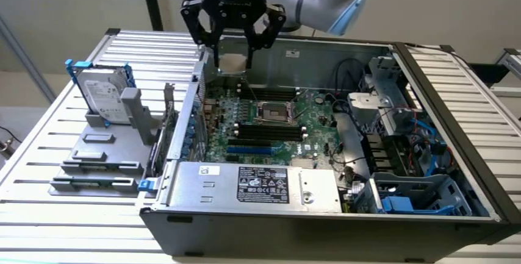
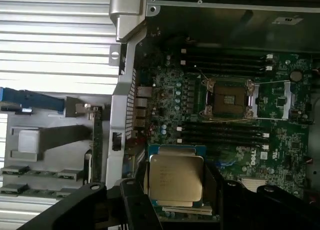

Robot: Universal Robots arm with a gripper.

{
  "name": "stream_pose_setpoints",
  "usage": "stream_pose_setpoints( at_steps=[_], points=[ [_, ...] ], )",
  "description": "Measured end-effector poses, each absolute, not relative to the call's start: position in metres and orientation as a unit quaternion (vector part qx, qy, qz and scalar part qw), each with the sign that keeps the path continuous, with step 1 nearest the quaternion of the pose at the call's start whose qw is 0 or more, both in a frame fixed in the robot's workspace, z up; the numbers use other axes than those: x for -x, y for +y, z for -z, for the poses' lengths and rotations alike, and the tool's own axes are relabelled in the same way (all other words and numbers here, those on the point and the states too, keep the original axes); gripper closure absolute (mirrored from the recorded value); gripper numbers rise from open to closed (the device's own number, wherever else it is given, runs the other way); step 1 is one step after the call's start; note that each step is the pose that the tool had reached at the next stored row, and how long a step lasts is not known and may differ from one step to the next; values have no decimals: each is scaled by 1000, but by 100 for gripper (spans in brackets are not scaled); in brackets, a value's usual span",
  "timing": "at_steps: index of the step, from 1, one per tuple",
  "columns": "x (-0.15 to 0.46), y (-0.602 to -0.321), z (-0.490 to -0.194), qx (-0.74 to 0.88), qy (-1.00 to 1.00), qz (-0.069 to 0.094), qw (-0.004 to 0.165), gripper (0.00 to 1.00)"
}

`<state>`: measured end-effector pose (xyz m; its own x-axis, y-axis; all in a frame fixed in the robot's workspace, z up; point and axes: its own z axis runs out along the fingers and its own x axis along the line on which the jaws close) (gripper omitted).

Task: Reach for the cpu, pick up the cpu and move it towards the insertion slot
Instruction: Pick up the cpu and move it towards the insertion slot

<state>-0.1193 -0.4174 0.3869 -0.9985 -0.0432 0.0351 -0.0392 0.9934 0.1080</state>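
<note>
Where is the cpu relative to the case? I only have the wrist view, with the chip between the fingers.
Observer: The exterior view shows the gripper holding the cpu in the air above the open case, clear of the board.
Operator: Is it over the slot?
Observer: No. The slot sits lower in that picture, toward the exterior view's right of the cpu.
Operator: Anything beside the case?
Observer: A hard drive stands upright in a grey rack on the exterior view's left.
</note>
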Motion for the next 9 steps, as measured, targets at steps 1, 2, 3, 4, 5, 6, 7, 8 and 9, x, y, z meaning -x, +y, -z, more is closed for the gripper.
stream_pose_setpoints(
  at_steps=[1, 2, 3, 4, 5, 6, 7, 8, 9],
  points=[
    [115, -417, -386, -21, -998, 54, 19, 46],
    [110, -417, -385, -21, -998, 54, 19, 46],
    [106, -416, -384, -21, -998, 54, 19, 46],
    [101, -416, -382, -21, -998, 54, 19, 46],
    [96, -415, -381, -21, -998, 53, 19, 46],
    [92, -414, -379, -21, -998, 53, 19, 46],
    [88, -412, -378, -21, -998, 53, 19, 46],
    [83, -411, -376, -21, -998, 53, 19, 46],
    [78, -409, -375, -21, -998, 53, 19, 46]
  ],
)
